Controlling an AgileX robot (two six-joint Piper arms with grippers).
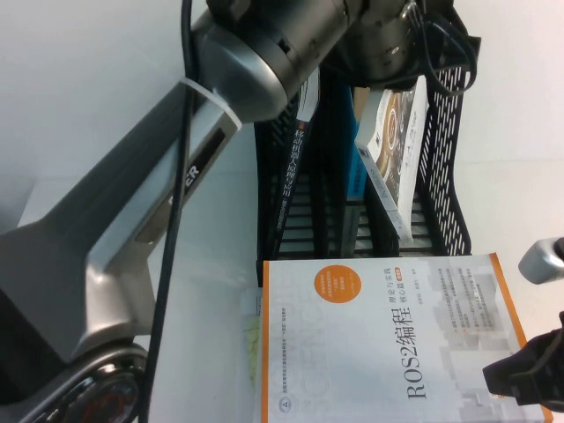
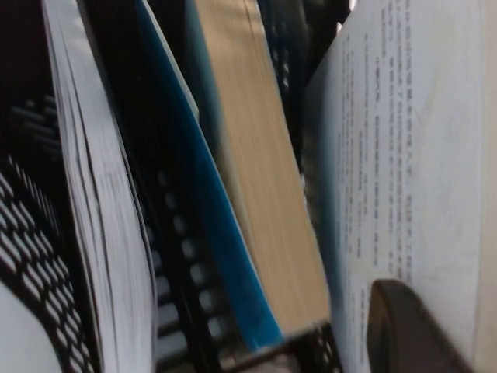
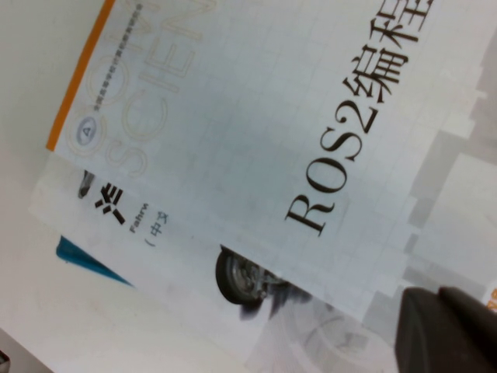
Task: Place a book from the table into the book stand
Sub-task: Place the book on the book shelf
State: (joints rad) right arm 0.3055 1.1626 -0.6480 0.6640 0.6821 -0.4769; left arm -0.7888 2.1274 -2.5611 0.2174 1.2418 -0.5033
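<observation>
The book (image 1: 394, 145), white-covered with a dark dashboard photo, stands tilted in the right slot of the black book stand (image 1: 449, 159). My left gripper (image 1: 401, 40) is at the book's top end, shut on it. In the left wrist view one dark finger (image 2: 411, 334) lies flat against the book's pale printed cover (image 2: 404, 155). My right gripper (image 1: 524, 370) hovers low at the near right over the corner of the ROS2 book (image 1: 388, 339). In the right wrist view its fingers (image 3: 446, 334) are pressed together and hold nothing.
The stand's middle slot holds a blue-spined book (image 1: 354, 172), the left slot a dark-spined one (image 1: 295, 150). The ROS2 book lies flat on the white table (image 1: 106, 106) in front of the stand, over another white book with a wheel picture (image 3: 241, 280).
</observation>
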